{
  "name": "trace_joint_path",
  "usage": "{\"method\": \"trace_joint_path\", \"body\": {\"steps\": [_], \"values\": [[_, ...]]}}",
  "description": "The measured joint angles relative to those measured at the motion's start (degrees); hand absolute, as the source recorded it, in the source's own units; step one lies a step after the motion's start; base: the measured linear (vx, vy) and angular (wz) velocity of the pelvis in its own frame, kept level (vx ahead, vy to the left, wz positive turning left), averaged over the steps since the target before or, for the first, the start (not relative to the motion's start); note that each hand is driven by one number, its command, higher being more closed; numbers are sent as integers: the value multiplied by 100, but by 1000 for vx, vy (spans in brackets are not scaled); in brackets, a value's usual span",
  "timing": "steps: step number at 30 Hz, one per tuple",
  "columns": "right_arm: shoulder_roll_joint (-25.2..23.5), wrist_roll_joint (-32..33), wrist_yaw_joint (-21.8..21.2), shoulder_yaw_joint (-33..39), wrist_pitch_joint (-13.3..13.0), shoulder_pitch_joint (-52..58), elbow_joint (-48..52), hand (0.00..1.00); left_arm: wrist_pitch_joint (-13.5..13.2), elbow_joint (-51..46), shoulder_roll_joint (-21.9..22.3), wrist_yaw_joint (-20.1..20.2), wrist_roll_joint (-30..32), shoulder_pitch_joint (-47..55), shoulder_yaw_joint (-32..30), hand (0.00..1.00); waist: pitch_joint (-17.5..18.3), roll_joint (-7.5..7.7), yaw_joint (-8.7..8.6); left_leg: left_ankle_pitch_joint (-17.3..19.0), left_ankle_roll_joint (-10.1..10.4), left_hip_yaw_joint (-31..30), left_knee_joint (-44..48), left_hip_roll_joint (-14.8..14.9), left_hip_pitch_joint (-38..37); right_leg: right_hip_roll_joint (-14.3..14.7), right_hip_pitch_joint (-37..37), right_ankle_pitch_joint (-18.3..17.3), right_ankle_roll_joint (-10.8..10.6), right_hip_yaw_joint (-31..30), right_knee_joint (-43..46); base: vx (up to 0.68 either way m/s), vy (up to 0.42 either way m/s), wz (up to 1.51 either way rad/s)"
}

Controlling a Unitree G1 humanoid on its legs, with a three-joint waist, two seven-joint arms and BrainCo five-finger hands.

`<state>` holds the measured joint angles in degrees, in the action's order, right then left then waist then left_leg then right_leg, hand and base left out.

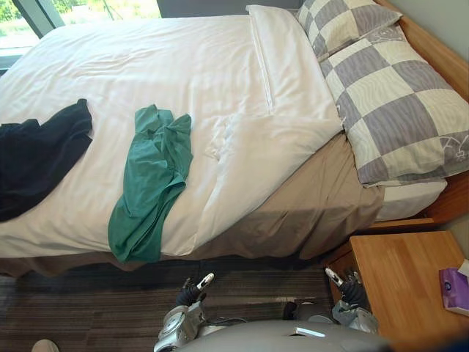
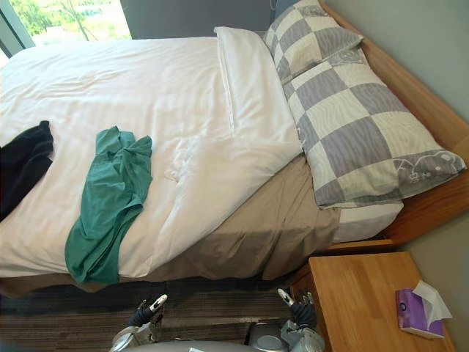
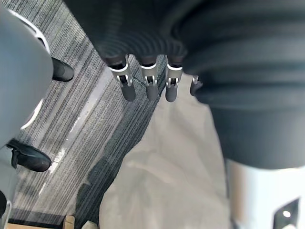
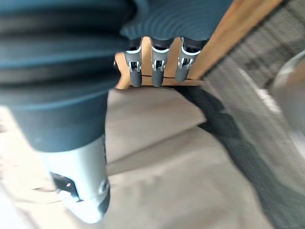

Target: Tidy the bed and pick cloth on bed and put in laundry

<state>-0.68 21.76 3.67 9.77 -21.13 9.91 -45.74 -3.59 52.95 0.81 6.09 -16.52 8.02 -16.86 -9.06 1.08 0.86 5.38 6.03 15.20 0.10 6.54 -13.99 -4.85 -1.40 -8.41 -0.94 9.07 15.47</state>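
The green cloth (image 1: 150,187) is lying on the white duvet (image 1: 183,66) at the near side of the bed (image 1: 440,55). The black cloth (image 1: 40,150) is lying near it toward the foot, with a strip of duvet showing between them. Both are looking like thin, limp garments: light, soft, not slippery and in no way fragile. They are likely going to sag and trail from whatever point is being pinched.

The green one is stretching in a long band across the bed's width, its long axis running from the middle of the mattress to the near edge. Its wider, rumpled end is pointing toward the far side, and its narrower end is drooping over the edge toward the floor. That hanging end is sitting nearest the robot, but I am judging the bunched folds at the wider end or the middle to be the better hold, since a gathered handful there is taking up more fabric at once. The black one is lying crumpled and spread, its long axis being harder to read as it is running past the view's left side.

The left robot hand (image 3: 148,85) and the right robot hand (image 4: 157,71) are hanging low by the bed's side, fingers straight and relaxed, holding nothing. The duvet's corner by the pillows (image 1: 396,103) is lying turned back, baring the tan sheet (image 1: 308,205)
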Motion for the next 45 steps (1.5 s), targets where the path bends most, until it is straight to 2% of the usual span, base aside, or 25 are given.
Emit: {"method": "trace_joint_path", "body": {"steps": [3,4,6,7,8,10,12,14,17,19,20,21,25,28,33,36,40,43,44,45], "values": [[61,-576,664,-57,-26,121,1726,0,122,-231,-135,-24,33,260,84,0,16,120,-5,6,-1,52,-16,12,60,31,-19,60,27,-46,-107,-85,0,4],[229,-883,881,-28,39,192,2744,0,133,-287,-181,-21,49,329,192,0,45,88,-72,196,-155,425,-35,85,196,55,-25,50,45,48,-211,-128,11,38],[502,-1313,974,90,222,182,3701,0,148,-446,-213,-16,140,478,228,0,107,98,-116,458,-248,1127,22,234,269,-5,-4,78,0,192,-348,-77,4,60],[670,-1638,1048,179,279,182,4147,0,135,-446,-287,-10,273,506,258,0,166,191,-150,430,-267,1364,17,271,290,-102,20,74,-20,327,-361,21,17,77],[895,-1890,1074,201,328,126,4382,0,91,-445,-334,-6,283,504,348,0,121,115,-141,192,-235,1301,1,251,319,-143,12,11,-31,353,-245,25,31,68],[1110,-2218,1084,101,495,-56,4363,0,35,-443,-433,25,486,503,501,0,141,126,-125,33,-156,1083,-6,163,324,-197,13,-64,-45,330,-102,29,57,36],[1216,-2434,1057,-70,661,-345,4266,0,-9,-439,-639,56,622,503,713,0,136,110,-121,17,-171,1015,-45,104,358,-209,-7,-55,-21,251,-105,50,46,26],[1576,-2752,999,-244,889,-971,3976,0,14,-291,-850,112,719,503,914,0,113,108,-139,-79,-209,860,-106,-9,524,-232,-129,-29,14,185,-110,51,39,30],[2060,-2824,974,-427,1279,-1844,3613,0,75,-96,-921,162,805,509,985,0,-37,-5,-129,-107,-227,708,-80,-34,655,-234,-180,-13,31,26,-107,32,16,32],[2371,-2945,943,-681,1675,-2809,3423,0,64,-88,-1057,262,834,447,1016,0,-368,-35,-105,-92,-227,541,168,18,856,-235,-182,0,47,-28,-80,-10,-23,38],[2423,-2952,938,-755,1735,-3075,3376,0,55,-90,-1109,278,830,411,1016,0,-461,-18,-103,-67,-229,468,286,46,948,-231,-205,10,64,-25,-66,-64,-56,47],[2553,-3064,925,-861,1836,-3708,3254,0,34,-111,-1240,289,796,283,1017,0,-757,22,-84,22,-224,337,601,129,1187,-203,-228,14,70,-22,-49,-97,-70,41],[2937,-3345,921,-1060,1960,-4756,3194,0,-40,-229,-1381,304,587,-27,1008,0,-1258,83,70,135,-242,109,1168,236,1902,-175,-669,41,71,2,94,-116,-36,27],[3234,-3441,871,-1287,2085,-5377,3006,0,-75,-395,-1398,283,584,-224,1008,0,-1636,46,176,160,-289,-45,1468,245,2360,-200,-960,93,61,52,170,-81,30,19],[3421,-3442,773,-1558,2262,-5857,2723,0,-123,-466,-1513,266,572,-266,1006,0,-1727,11,214,132,-336,-211,1645,202,2873,-258,-1360,104,53,104,297,-31,30,20],[3841,-3440,749,-1736,2420,-6282,2578,0,-172,-463,-1514,268,573,-461,1009,0,-1799,-95,311,55,-415,-338,1707,129,3277,-347,-1750,104,52,168,464,-45,15,20],[4110,-3434,698,-1964,2842,-6718,2180,0,-199,-480,-1553,278,461,-621,1010,0,-1894,-247,344,-109,-459,-499,1685,23,3674,-468,-2129,95,51,297,642,-54,11,25],[4258,-3425,673,-1996,3044,-6886,1879,0,-225,-480,-1593,345,363,-759,1010,0,-1937,-325,448,-273,-486,-544,1583,-77,3989,-587,-2582,57,36,297,890,-76,-2,18],[4331,-3423,680,-1995,3110,-6910,1873,100,-254,-485,-1593,407,341,-821,1009,0,-1955,-360,474,-319,-490,-546,1584,-93,4121,-619,-2748,54,32,295,974,-58,-11,10],[4354,-3423,680,-1995,3135,-6924,1874,100,-277,-479,-1592,439,330,-852,1008,0,-1963,-376,483,-341,-492,-545,1580,-104,4176,-637,-2823,48,23,291,1017,-77,-12,10]]}}
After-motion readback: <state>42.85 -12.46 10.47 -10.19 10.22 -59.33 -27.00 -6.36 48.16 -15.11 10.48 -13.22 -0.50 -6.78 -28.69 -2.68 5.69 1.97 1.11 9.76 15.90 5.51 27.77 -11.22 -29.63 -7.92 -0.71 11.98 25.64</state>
